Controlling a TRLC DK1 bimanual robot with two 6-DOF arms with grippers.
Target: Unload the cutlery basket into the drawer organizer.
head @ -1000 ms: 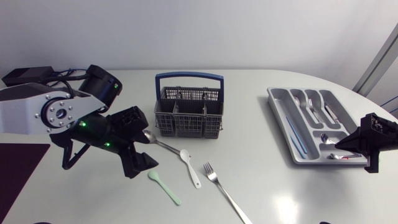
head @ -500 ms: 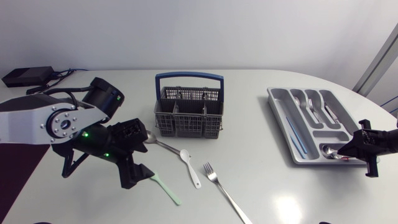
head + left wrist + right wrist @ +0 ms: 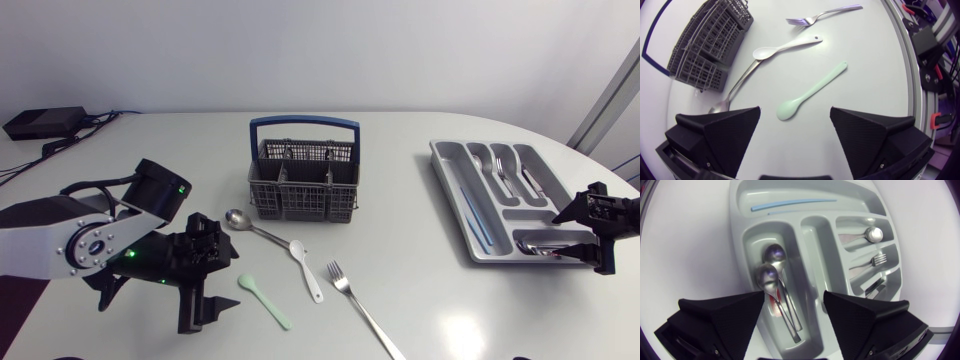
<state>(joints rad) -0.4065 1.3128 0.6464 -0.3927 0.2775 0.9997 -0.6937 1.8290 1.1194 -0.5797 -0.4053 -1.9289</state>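
Note:
The grey cutlery basket [image 3: 303, 180] with a blue handle stands mid-table. In front of it lie a metal spoon [image 3: 250, 228], a white spoon [image 3: 305, 265], a mint green spoon [image 3: 265, 300] and a fork [image 3: 360, 305]. My left gripper [image 3: 212, 280] is open just left of the mint spoon [image 3: 810, 95], which lies ahead of and between its fingers. The grey drawer organizer [image 3: 450, 190] sits at the right. My right gripper [image 3: 583, 238] is open over its near end. Two metal spoons [image 3: 771, 267] lie in the compartment below that gripper [image 3: 792, 310].
The organizer's [image 3: 740, 210] other compartments hold a spoon, a fork, a knife and a thin blue stick [image 3: 790, 203]. A black box [image 3: 45, 122] with cables sits at the table's far left corner. The basket [image 3: 707, 45] stands beyond the loose cutlery.
My right gripper opened and let a metal spoon go into the organizer's near compartment. My left arm swung toward the table's front edge, with its open gripper nearer the mint spoon.

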